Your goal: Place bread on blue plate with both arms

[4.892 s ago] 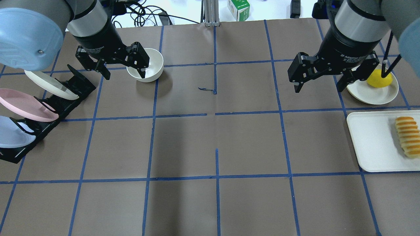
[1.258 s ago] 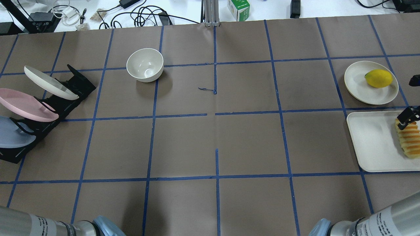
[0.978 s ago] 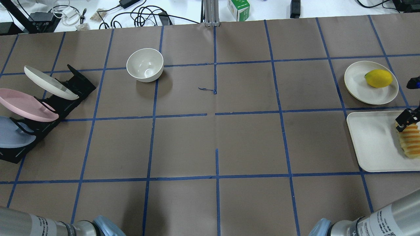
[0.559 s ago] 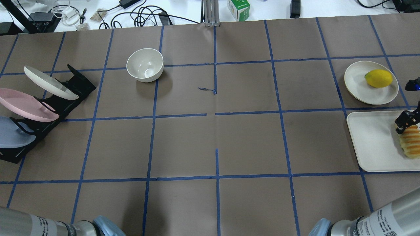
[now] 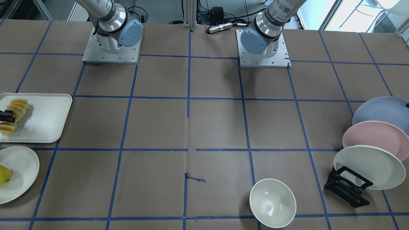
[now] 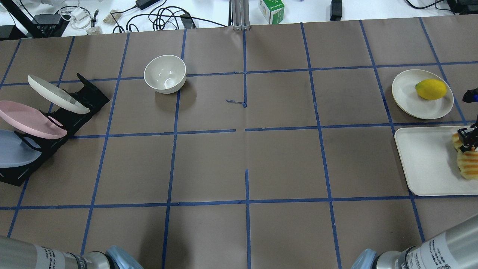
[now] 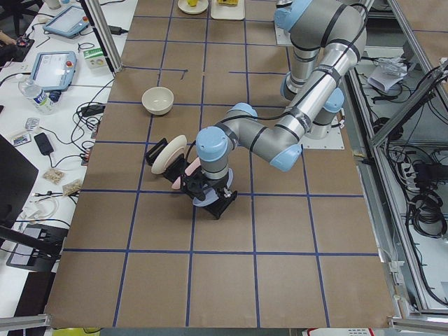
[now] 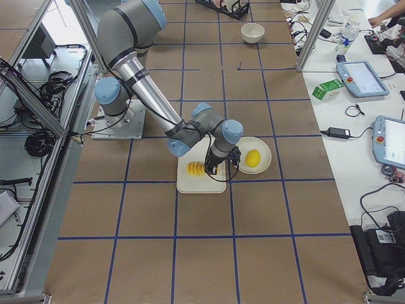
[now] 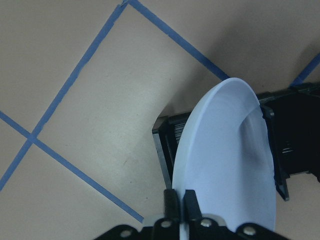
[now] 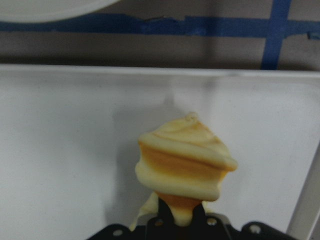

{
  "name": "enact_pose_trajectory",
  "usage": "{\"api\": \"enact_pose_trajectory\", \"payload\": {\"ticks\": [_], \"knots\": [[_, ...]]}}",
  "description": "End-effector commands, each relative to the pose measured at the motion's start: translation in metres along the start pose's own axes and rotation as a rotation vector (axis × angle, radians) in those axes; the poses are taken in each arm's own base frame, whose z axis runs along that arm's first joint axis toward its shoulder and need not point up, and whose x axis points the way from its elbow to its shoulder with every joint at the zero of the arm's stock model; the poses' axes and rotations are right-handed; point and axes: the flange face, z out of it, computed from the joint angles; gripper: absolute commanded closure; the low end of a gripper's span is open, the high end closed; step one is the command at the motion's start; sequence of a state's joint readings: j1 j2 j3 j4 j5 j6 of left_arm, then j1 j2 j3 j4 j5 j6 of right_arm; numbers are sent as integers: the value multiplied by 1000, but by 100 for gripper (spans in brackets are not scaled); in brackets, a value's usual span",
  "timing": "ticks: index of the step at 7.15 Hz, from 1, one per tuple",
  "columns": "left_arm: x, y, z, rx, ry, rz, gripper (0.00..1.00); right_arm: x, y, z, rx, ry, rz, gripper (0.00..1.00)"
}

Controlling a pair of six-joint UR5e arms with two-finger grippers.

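Right wrist-mounted view: right tool is clamped on the bread over the white tray. Left tool pinches the blue plate by its rim, at the black rack.

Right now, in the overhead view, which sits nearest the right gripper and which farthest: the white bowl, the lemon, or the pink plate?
From the right gripper, shut on the bread:
1. The lemon, close by on the right side.
2. The white bowl, left of centre.
3. The pink plate, at the left edge.
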State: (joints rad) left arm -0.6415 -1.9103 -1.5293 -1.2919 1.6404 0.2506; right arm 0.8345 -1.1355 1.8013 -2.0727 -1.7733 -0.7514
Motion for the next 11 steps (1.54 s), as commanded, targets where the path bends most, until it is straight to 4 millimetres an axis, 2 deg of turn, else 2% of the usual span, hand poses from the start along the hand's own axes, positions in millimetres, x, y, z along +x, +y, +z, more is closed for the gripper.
{"api": "enact_pose_trajectory", "payload": {"ticks": [1, 2, 4, 6, 7, 8, 9, 11], "knots": [[1, 0, -9, 12, -10, -2, 100, 4, 5, -33, 27, 25, 7, 100], [-1, 1, -18, 27, -21, -2, 100, -2, 10, -51, 26, 16, 0, 100], [-14, 6, -36, 36, -119, -10, 100, -14, 18, -74, 36, 17, -13, 100], [-36, 18, -58, 53, -174, -38, 100, -45, 32, -107, 17, 1, -56, 100], [-34, 29, -72, 44, -174, -27, 100, -61, 38, -120, 36, -47, -70, 100], [-27, 47, -80, -12, -157, -13, 100, -69, 43, -129, 56, -69, -73, 100], [-16, 73, -92, -93, -122, -8, 100, -81, 45, -137, 53, -74, -92, 100], [19, 118, -97, -210, 95, -2, 100, -134, 52, -168, 53, -53, -172, 100]]}}
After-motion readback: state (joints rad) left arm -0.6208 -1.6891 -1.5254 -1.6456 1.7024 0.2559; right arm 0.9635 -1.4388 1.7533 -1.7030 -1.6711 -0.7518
